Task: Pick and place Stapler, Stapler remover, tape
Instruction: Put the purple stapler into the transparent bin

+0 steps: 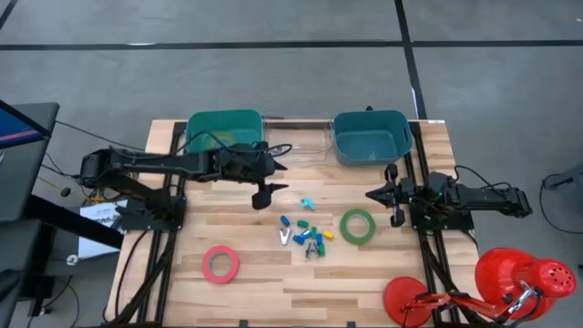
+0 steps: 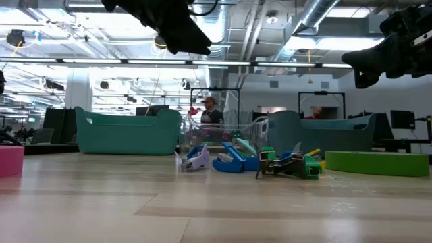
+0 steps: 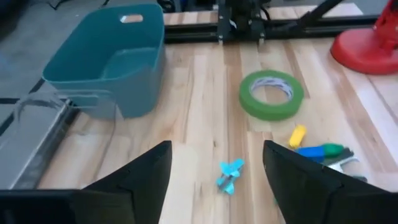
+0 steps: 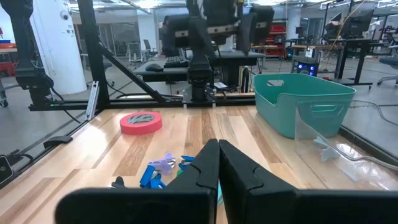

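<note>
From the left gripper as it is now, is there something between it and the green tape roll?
Nothing blocks it. The left gripper, fingers open, hangs above the table. Only a small light-blue piece lies low on the wood before the green tape roll.

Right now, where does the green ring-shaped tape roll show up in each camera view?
High view: green ring-shaped tape roll, right of centre, beside the small coloured pieces.
Low view: flat green band at far right.
Left wrist view: upper centre-right.
Right wrist view: not seen.
Shared landmark: the teal plastic bin.
</note>
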Robot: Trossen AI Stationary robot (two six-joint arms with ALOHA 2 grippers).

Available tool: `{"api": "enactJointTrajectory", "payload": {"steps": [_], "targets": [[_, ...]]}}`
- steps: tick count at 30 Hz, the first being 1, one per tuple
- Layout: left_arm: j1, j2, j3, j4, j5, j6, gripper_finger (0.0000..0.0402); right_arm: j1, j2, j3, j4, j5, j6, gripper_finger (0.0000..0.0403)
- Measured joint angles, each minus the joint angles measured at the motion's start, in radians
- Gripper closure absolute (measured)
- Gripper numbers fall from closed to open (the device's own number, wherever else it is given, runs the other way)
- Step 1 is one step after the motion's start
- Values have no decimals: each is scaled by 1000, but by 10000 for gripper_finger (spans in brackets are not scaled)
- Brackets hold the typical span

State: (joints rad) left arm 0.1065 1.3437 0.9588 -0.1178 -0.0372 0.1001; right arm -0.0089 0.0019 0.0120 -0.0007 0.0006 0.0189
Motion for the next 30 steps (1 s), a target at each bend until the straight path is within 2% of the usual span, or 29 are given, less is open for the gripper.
{"api": "enactJointTrajectory", "payload": {"steps": [14, 30], "targets": [[-92, 0, -137, 25, 27, 1, 155, 0, 0, 0, 0, 0, 0, 403], [-103, 0, -142, 63, 27, 0, 159, 0, 0, 0, 0, 0, 0, 403]]}}
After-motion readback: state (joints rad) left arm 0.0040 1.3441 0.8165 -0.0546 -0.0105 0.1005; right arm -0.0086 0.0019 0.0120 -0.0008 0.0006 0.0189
